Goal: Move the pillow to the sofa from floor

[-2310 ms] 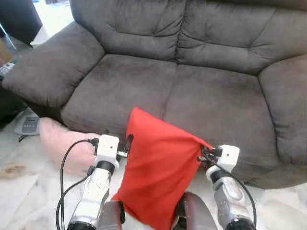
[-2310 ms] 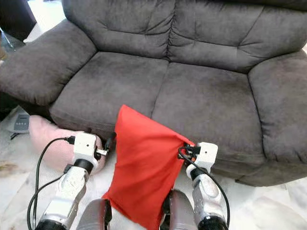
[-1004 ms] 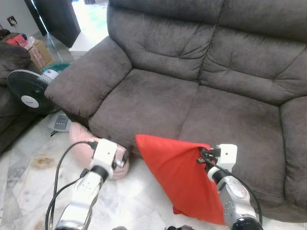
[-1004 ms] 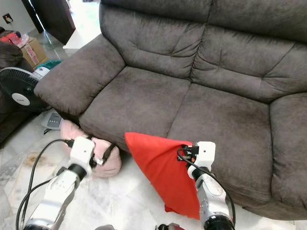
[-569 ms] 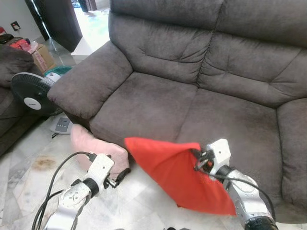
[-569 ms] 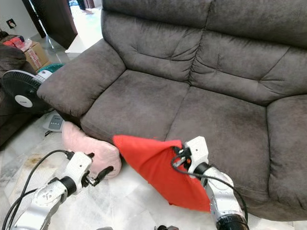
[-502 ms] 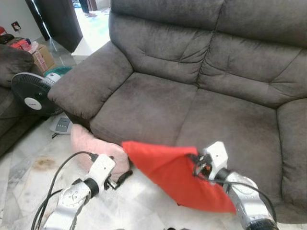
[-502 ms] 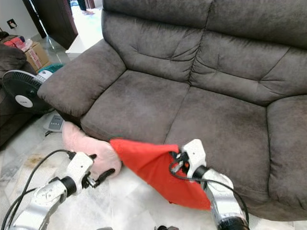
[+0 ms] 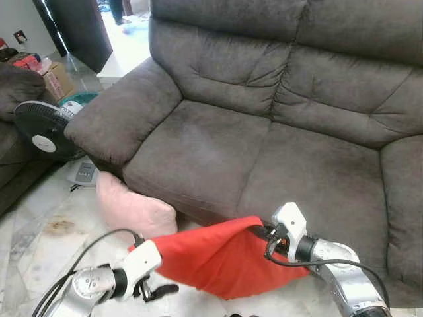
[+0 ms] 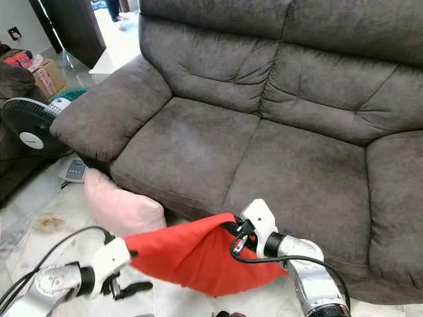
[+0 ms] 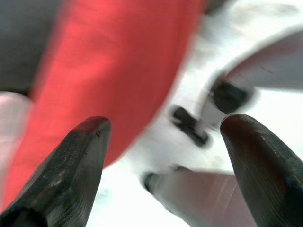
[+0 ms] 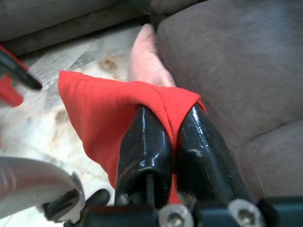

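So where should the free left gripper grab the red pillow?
Take the red pillow by its loose near-left corner, coming from the robot's left. The right gripper pinches the far corner, so the cloth sags between; the open left gripper hangs just below that free edge.

Both head views look forward and down from above the arms, across the floor (image 9: 39, 218) onto the grey sofa (image 9: 218, 145) just ahead of the grippers. They frame nearly the same scene, the right eye view set slightly to the side.

The left wrist view looks along the left gripper (image 11: 163, 151), its fingers spread wide, at very close range; the red pillow (image 11: 113, 71) beyond the fingertips is blurred.

The right wrist view looks along the right gripper (image 12: 168, 137), whose fingers pinch the pillow's edge, toward floor and sofa seat.

All four views share the red pillow.
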